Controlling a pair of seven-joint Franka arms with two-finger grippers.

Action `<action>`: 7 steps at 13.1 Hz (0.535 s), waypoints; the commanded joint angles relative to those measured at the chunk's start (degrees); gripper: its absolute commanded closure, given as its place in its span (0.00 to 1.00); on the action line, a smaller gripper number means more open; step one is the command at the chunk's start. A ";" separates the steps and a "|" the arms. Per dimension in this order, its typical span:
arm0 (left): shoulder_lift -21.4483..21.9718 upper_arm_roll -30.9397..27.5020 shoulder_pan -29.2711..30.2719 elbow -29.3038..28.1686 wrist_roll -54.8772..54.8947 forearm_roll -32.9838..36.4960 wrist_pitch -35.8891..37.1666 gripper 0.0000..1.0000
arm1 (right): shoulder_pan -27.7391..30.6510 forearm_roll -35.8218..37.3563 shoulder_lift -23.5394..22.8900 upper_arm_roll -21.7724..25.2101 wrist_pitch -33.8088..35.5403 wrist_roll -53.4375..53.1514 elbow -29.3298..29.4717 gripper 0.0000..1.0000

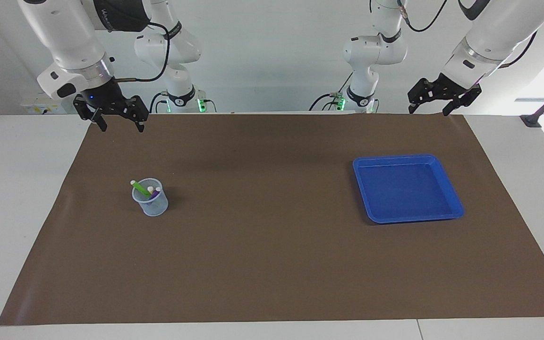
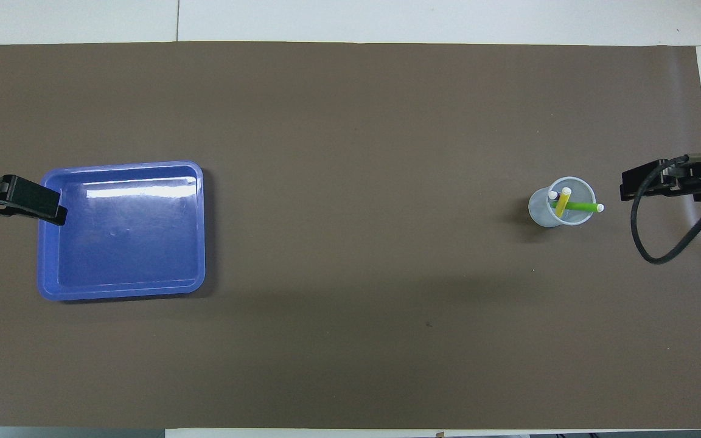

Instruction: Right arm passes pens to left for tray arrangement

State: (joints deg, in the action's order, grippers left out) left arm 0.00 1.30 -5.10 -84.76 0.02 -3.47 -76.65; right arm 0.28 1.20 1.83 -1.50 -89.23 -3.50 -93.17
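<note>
Hanging high over the brown mat's right end, about midway between front and back, my right gripper (image 1: pixel 117 119) has its fingers spread and holds nothing. Nothing is done yet, I judge: all three slim marker pens (image 1: pixel 145 190), one green, one yellow, one purple, stand in the one small translucent mesh cup (image 1: pixel 150 198). The single shallow blue plastic tray (image 1: pixel 406 187) toward the left arm's end holds nothing. My left gripper (image 1: pixel 437 100), fingers spread, waits high above the mat's left end, by the tray.
</note>
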 commanded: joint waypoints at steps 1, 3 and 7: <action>1.40 0.20 0.09 -1.46 0.24 0.39 -0.51 0.00 | 0.07 -0.76 1.42 0.18 0.46 -0.37 -1.48 0.00; 1.75 0.20 0.36 -1.99 0.42 0.39 -0.51 0.00 | 0.07 -0.76 1.42 0.27 0.63 -0.37 -1.49 0.00; 1.75 0.20 0.27 -2.08 0.42 0.39 -0.43 0.00 | 0.16 -0.76 1.86 0.36 0.90 -0.19 -2.28 0.00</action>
State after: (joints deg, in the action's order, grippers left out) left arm 0.12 1.30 -5.10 -85.09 0.02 -3.47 -76.65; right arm 0.32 1.20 1.97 -1.47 -88.09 -3.50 -93.51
